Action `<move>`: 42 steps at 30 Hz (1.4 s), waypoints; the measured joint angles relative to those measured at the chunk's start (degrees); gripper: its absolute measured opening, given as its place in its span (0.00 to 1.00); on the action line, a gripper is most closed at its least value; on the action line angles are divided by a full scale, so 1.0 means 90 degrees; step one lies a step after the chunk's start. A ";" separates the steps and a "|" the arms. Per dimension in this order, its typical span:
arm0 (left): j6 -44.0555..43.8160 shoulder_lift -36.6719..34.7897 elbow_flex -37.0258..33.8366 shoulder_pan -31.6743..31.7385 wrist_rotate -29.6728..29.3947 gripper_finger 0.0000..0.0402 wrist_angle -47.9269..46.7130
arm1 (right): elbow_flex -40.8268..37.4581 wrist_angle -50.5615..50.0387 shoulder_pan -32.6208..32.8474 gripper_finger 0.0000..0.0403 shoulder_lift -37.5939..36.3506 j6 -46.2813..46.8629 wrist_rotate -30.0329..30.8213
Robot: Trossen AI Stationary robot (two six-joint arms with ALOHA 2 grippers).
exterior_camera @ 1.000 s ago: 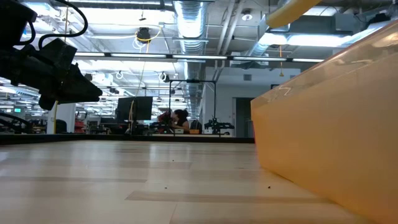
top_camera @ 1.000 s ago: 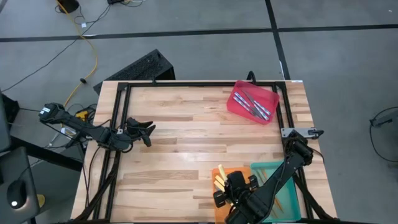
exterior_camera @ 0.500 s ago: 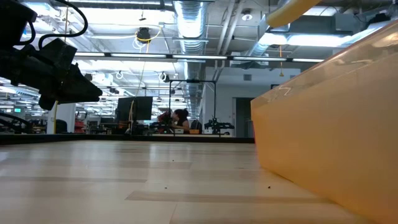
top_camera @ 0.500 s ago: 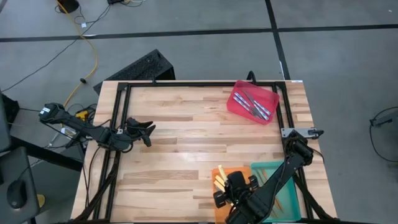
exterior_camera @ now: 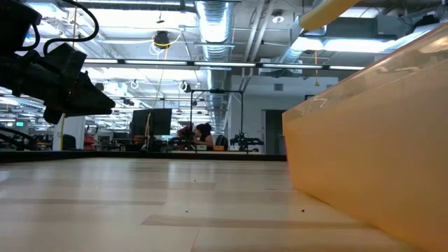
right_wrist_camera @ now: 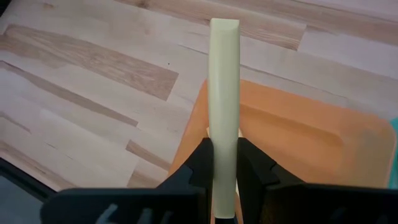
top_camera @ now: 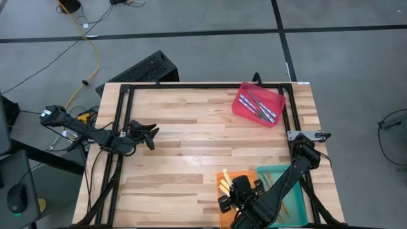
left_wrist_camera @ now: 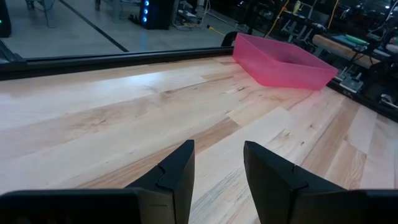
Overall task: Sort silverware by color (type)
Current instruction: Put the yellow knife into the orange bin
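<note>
My right gripper [right_wrist_camera: 224,167] hangs over the orange tray [right_wrist_camera: 298,134] at the table's near edge, shut on a pale yellow-handled utensil [right_wrist_camera: 224,81]. Its free end [exterior_camera: 329,12] shows above the tray wall [exterior_camera: 378,154]. More yellow handles [top_camera: 224,181] lie in the orange tray. The red tray [top_camera: 259,105] at the far right holds blue-handled silverware [top_camera: 262,108]. Tan pieces [top_camera: 289,202] lie in the teal tray [top_camera: 280,173]. My left gripper [left_wrist_camera: 217,171] stands open above bare wood at the left edge [top_camera: 147,133]. My right gripper pinches the utensil's yellow handle [right_wrist_camera: 224,134] between its two fingers [right_wrist_camera: 200,163]. The fingers slant down from the table's near right, and the handle runs on past their tips, along them. The utensil is lifted clear above the orange tray.
A black frame rail [top_camera: 203,85] runs along the table's far edge and down both sides. Bare wood [top_camera: 191,152] lies between the left gripper and the trays. Beyond the table, a person [exterior_camera: 203,133] sits far back in the room.
</note>
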 joint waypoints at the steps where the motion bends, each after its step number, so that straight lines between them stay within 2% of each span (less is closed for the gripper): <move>1: 0.0000 0.0000 0.0000 0.0000 0.0000 0.30 0.0000 | 0.0000 0.0000 0.0000 0.14 0.0000 0.0002 0.0000; 17: -0.0250 -0.0002 0.0000 0.0002 0.0018 0.30 0.0015 | 0.0002 -0.0002 -0.0106 0.14 0.0000 -0.0051 0.0010; 26: -0.0155 -0.0002 0.0005 0.0001 0.0775 0.30 0.0049 | 0.0002 -0.0002 -0.0256 0.14 0.0000 -0.0066 -0.0004; 42: -0.0209 -0.0002 0.0007 0.0002 0.0860 0.30 0.0046 | 0.0002 0.0089 -0.0413 0.14 0.0000 -0.0060 -0.0094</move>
